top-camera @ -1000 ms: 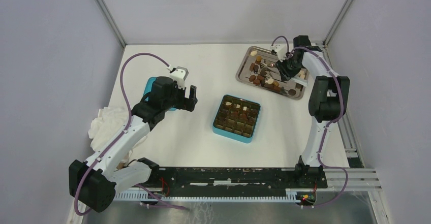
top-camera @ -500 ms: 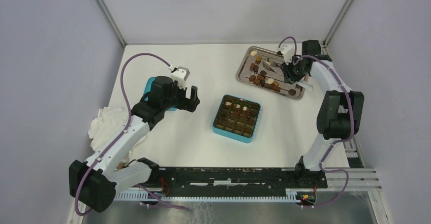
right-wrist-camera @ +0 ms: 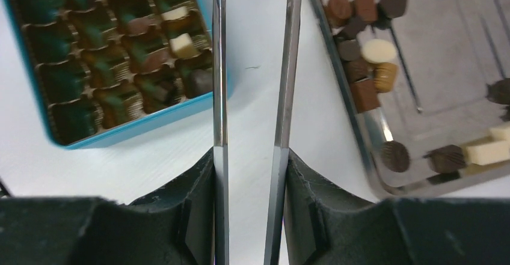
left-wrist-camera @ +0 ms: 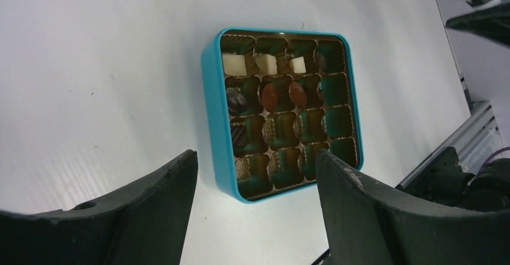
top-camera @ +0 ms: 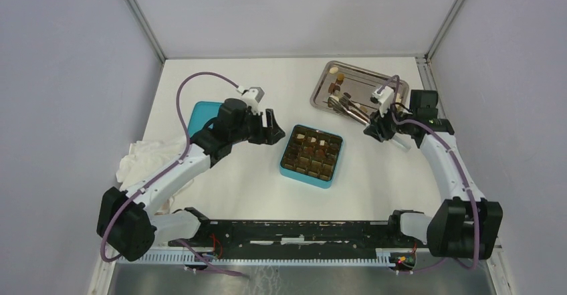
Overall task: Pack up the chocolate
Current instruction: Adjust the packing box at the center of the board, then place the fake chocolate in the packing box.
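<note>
The teal box (top-camera: 311, 156) with its brown gridded insert sits mid-table, with several chocolates (left-wrist-camera: 267, 94) in its cells. More chocolates (right-wrist-camera: 361, 67) lie on the metal tray (top-camera: 354, 74) at the back right. My left gripper (top-camera: 273, 129) is open and empty, hovering just left of the box (left-wrist-camera: 210, 91). My right gripper (top-camera: 373, 129) is shut on the long metal tweezers (right-wrist-camera: 220, 67), between the box (right-wrist-camera: 120, 134) and the tray (right-wrist-camera: 445, 48). The tweezer blades stand apart; their tips run out of the right wrist view.
A teal lid (top-camera: 200, 116) lies behind the left arm. A crumpled white cloth (top-camera: 144, 156) sits at the table's left edge. Grey walls close in the back and both sides. The arm bases and a black rail line the near edge.
My right arm has drawn back from over the tray toward the near side, carrying the tweezers. My left gripper has moved right, up to the box.
</note>
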### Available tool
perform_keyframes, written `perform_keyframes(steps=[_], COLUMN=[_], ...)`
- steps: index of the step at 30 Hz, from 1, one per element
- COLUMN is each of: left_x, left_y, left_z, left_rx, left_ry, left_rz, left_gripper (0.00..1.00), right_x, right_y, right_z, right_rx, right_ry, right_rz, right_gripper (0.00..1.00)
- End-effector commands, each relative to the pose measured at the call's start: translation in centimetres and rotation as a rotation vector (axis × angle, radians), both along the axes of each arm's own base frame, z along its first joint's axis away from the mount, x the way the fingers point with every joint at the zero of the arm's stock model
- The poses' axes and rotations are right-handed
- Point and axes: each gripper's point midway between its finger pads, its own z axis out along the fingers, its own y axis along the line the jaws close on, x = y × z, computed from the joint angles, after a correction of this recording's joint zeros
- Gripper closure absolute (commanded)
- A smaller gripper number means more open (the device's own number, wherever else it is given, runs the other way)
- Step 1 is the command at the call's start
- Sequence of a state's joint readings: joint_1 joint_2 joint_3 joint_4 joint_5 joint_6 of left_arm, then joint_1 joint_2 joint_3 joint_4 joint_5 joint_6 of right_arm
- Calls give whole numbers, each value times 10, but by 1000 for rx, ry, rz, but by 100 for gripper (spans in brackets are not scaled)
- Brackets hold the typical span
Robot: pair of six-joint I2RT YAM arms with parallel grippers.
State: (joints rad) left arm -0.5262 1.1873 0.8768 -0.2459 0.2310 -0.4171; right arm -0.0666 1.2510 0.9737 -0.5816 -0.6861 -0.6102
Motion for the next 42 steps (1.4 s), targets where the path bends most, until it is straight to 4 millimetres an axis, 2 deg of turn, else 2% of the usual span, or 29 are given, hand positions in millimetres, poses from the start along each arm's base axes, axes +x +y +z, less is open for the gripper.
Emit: perform_keyframes(steps=[1, 6, 10, 19, 24, 32, 40, 42], left_x=[14, 26, 39, 44, 50, 54, 54, 55], left_y=[-25, -40, -50, -56, -58, -63, -64, -63], left_z=[-1, -38, -48, -80, -93, -111, -118, -118], left_rx=[32, 149, 191, 272, 308, 369, 411, 420], left_ry=[-65, -52, -42, 18, 34, 51, 42, 34], left_rz=[100, 92, 75, 48, 49, 31, 36, 38], left_gripper=[26, 36, 44, 53, 58, 72, 80, 88], right_x=[-27, -47, -57, -62, -62, -63, -65, -66], right_y=[27, 33, 37, 40, 40, 40, 42, 43], right_z=[15, 5, -2, -4, -7, -11, -12, -12], right_rx=[117, 132, 149, 161, 164, 165, 177, 181], right_ry=[-93, -102, -81, -69, -59, -44, -36, -36], right_rz=[132, 171, 199, 222, 226, 229, 240, 247], right_gripper=[100, 100, 100, 100, 100, 100, 100, 100])
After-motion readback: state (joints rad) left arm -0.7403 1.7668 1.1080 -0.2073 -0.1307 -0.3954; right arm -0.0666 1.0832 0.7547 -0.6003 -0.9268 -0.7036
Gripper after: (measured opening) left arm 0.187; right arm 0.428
